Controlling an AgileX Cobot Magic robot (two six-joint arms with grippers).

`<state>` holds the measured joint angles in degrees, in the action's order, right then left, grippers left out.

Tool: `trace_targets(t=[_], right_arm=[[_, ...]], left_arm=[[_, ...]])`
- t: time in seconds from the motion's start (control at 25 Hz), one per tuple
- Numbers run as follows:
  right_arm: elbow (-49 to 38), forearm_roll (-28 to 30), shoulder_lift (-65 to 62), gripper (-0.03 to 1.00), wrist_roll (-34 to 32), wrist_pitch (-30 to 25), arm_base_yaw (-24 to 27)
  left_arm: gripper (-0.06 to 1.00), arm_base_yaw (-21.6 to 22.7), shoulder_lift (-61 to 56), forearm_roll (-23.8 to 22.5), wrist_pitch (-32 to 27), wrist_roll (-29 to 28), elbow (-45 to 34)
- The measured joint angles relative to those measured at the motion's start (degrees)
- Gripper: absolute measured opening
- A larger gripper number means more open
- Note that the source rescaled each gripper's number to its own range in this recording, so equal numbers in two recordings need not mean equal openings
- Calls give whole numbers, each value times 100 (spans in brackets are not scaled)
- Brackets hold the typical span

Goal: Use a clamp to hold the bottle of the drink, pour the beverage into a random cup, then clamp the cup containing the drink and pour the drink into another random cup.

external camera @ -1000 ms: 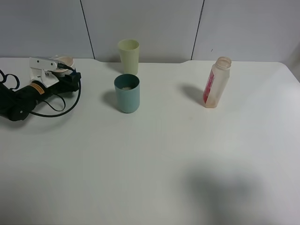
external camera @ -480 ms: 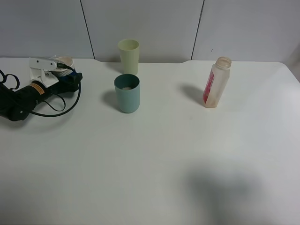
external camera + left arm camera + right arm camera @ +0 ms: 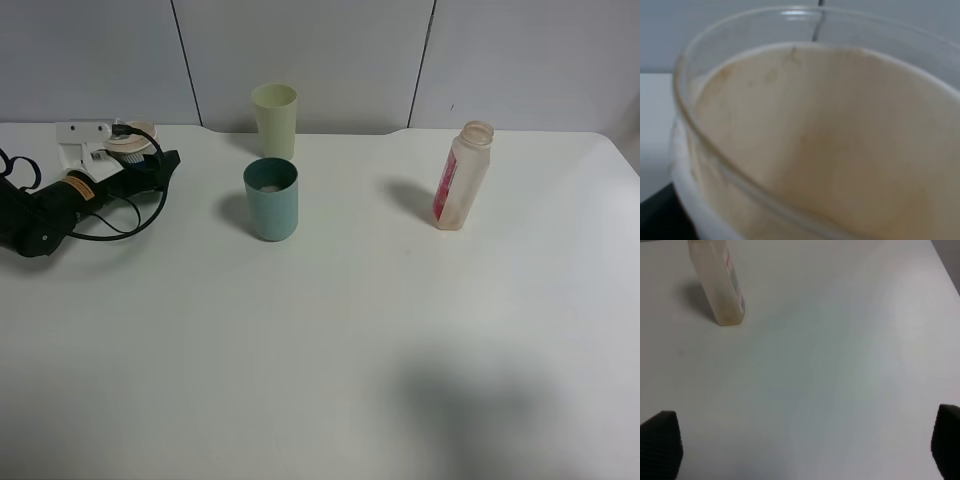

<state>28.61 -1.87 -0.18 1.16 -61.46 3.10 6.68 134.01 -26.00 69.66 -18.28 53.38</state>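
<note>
Between left clamp [image 3: 118,143] plates, blue-and-white cup [image 3: 128,150], upright

pink-red label on bottle [image 3: 461,178] (print too small), no legible text elsewhere

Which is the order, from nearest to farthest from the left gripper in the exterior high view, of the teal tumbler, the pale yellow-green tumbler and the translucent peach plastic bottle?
From the left gripper:
1. Teal tumbler and pale yellow-green tumbler, both mid-table: too close to call.
2. Translucent peach plastic bottle, far right: farthest.
</note>
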Motion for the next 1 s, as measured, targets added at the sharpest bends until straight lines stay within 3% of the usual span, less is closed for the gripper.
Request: trace_targets(t=[0.04, 0.08, 0.2, 1.0], right_arm=[[0, 0, 0, 100, 0, 0, 0], [0, 0, 0, 100, 0, 0, 0], [0, 0, 0, 100, 0, 0, 0], [0, 0, 0, 100, 0, 0, 0]], left_arm=[[68, 0, 0, 0, 0, 0, 0], [80, 0, -7, 0, -5, -36, 0], [89, 0, -147, 0, -16, -54, 0], [91, 0, -1557, -48, -22, -30, -529]])
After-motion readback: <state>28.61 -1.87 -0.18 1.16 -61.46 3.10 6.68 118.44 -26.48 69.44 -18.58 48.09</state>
